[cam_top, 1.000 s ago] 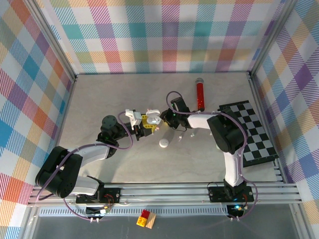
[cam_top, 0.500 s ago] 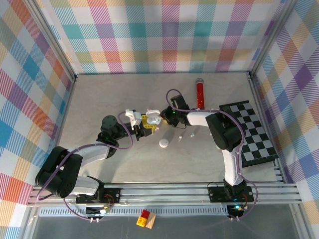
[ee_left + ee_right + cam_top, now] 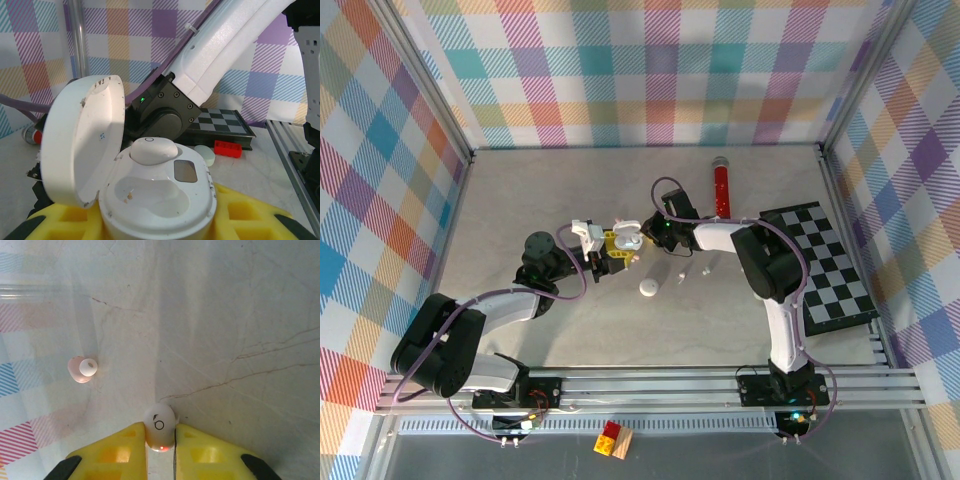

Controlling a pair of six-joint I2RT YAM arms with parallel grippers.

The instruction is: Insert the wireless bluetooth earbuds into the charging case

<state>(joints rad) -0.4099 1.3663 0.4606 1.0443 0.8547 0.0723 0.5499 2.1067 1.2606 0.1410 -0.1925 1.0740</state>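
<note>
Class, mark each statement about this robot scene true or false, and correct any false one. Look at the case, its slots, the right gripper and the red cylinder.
1. The lid of the charging case stands open. True.
2. Both slots of the case are filled. False: a seated earbud fills one, and the other slot is empty.
3. The right gripper is shut on a second earbud. True.
4. The red cylinder lies on the checkered mat. False: it lies on the bare table, apart from the mat's corner.
</note>
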